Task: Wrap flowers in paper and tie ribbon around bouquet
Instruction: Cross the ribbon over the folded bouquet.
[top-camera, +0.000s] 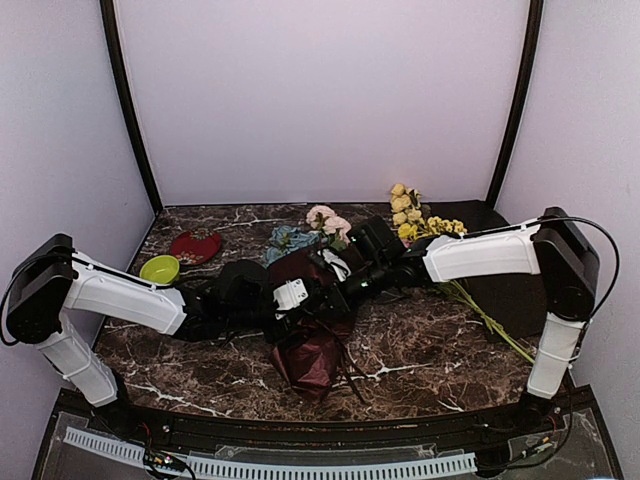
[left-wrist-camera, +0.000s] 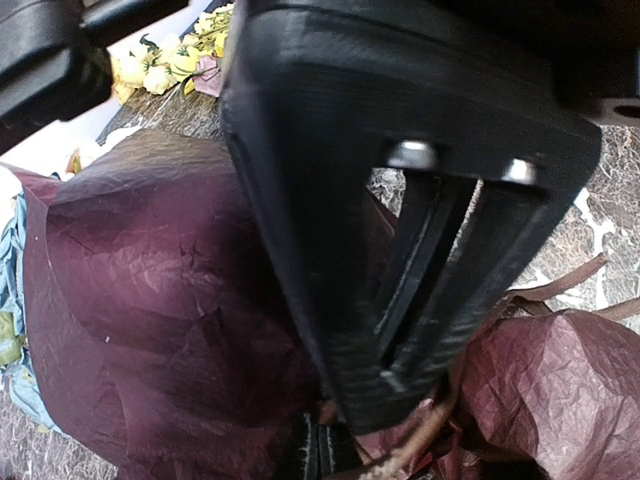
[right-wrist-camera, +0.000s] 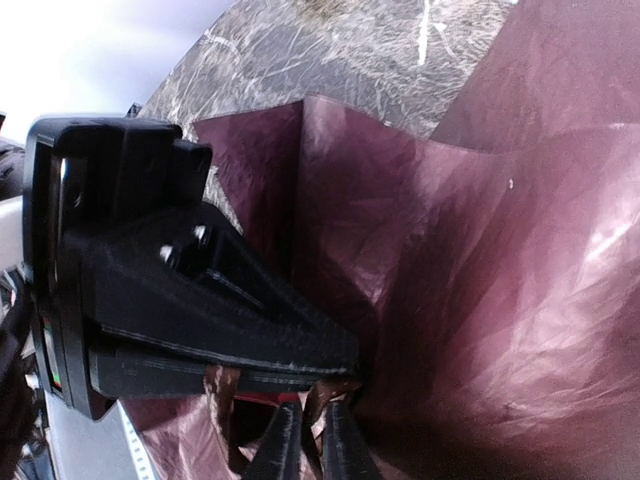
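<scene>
1. Bouquet lies mid-table on the marble table in the top view, with its narrow end toward the near edge. Crinkled burgundy paper sheathes it. The flowers, a blue cluster and pink roses, stick out at the far end.
2. Same view: the left gripper reaches in from the left and the right gripper from the right. They are just beside each other over the bouquet's middle. Neither jaw setting can be read from here.
3. Same view: a thin dark ribbon trails off the near end of the paper.
4. Same view: yellow-blossomed stems lie to the far right of the bouquet. A green bowl and a red heart-shaped lump sit far left. A flat dark sheet lies under the right arm.
5. Left wrist view: the left gripper has its fingers pressed together, tips down at the pinched part of the paper. Whether a strand is caught there cannot be told. Yellow blossoms show in the far corner.
6. Right wrist view: the right gripper stands narrow, its tips almost meeting at a fold of the paper. Whether they pinch anything cannot be told. The left gripper lies just left, its tip beside them.
</scene>
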